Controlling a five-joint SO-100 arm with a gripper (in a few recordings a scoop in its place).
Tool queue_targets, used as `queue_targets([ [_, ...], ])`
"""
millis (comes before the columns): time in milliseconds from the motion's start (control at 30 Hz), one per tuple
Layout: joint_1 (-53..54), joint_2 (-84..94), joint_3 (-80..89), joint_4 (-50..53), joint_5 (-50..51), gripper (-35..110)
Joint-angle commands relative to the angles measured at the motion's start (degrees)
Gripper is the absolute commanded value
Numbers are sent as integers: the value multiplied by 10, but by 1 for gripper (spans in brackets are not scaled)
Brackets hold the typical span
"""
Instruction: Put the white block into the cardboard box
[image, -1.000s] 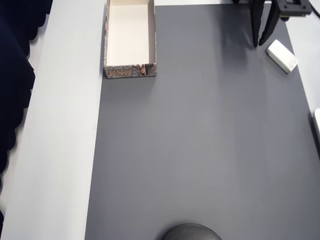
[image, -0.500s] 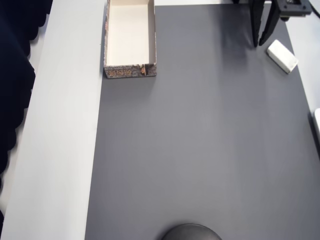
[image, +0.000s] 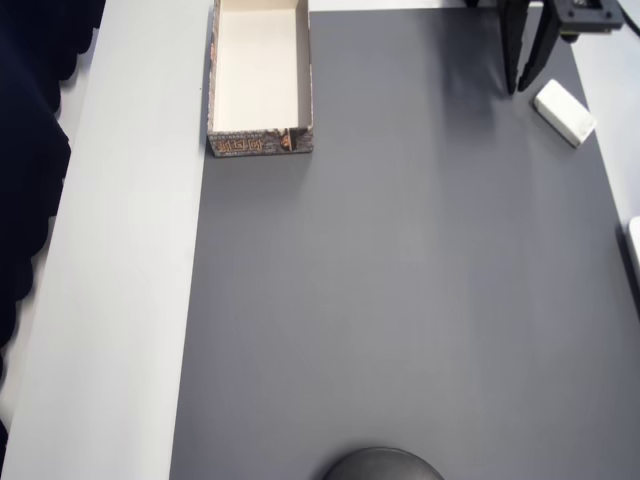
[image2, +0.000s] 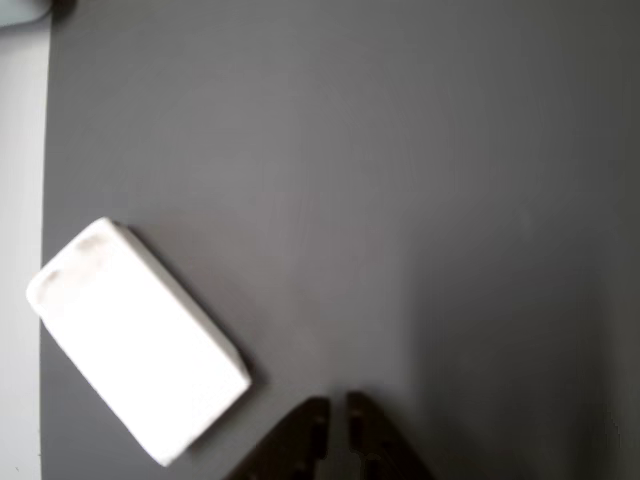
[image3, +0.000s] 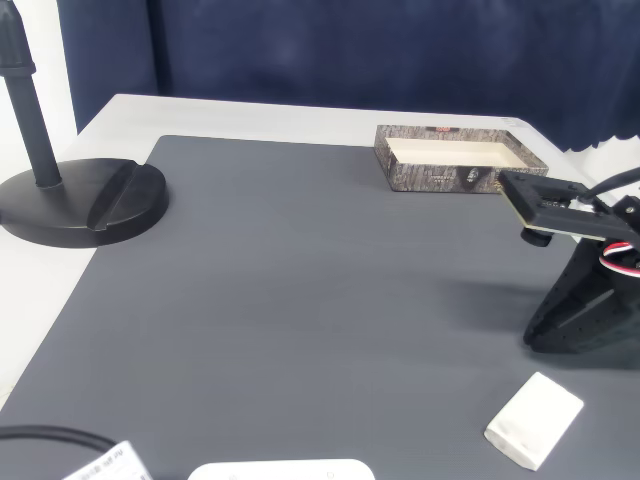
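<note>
Your gripper (image2: 338, 420) is nearly closed and empty, with the block (image2: 135, 340) lying on the table just to its left in the wrist view, long axis diagonal, well apart from the box (image: 260, 80).

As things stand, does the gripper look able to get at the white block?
Probably yes. The white block lies flat on the grey mat, just beside the gripper, with nothing between them or on top of it. In the wrist view the fingertips sit nearly together, so the jaws would need to open first.
</note>
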Motion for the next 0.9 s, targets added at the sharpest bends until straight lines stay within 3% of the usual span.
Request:
queue_targets([
  [0, 9, 20, 11, 4, -4, -2],
  [433, 10, 6, -11, 4, 0, -2],
  [867, -9, -241, -209, 3, 69, -2],
])
